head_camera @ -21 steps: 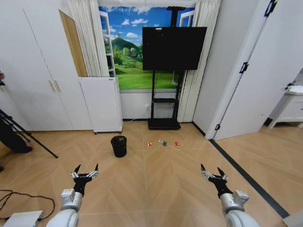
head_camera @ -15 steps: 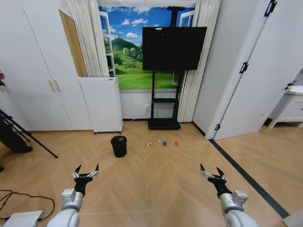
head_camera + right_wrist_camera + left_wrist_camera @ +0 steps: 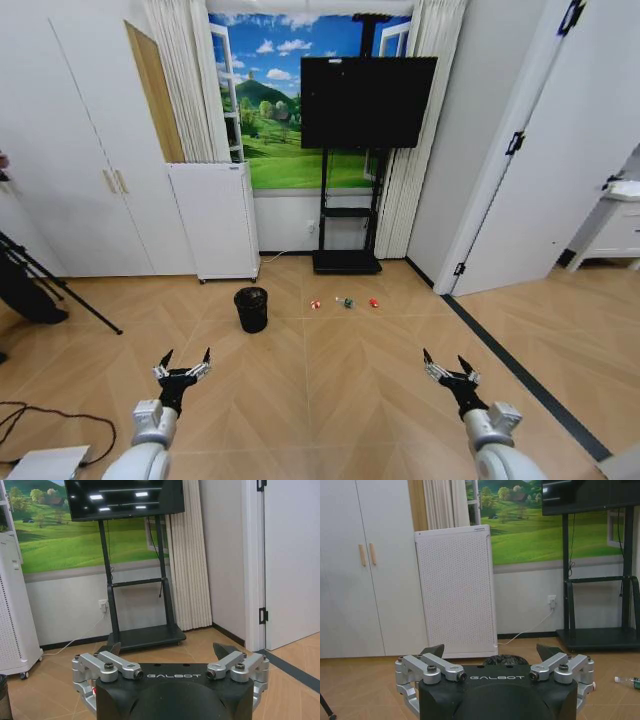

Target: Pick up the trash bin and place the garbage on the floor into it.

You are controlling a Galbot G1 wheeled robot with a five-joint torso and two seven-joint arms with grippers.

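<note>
The trash bin [image 3: 251,309], a small black mesh basket, stands on the wood floor ahead and left of centre. To its right the garbage lies in a short row: a red-and-white wrapper [image 3: 315,303], a small clear bottle [image 3: 346,302] and a red piece [image 3: 373,302]. My left gripper [image 3: 185,356] hovers open and empty low at the left, well short of the bin. My right gripper [image 3: 443,358] hovers open and empty at the right. In the left wrist view the open left gripper [image 3: 491,652] shows the bin's top [image 3: 501,659] just beyond it and the bottle [image 3: 627,680] off to one side.
A white perforated cabinet [image 3: 213,220] stands against the wall behind the bin. A black TV stand [image 3: 347,262] sits behind the garbage. A tripod leg [image 3: 75,300] and cables [image 3: 40,420] lie at the left. A door and a dark floor strip [image 3: 520,375] bound the right.
</note>
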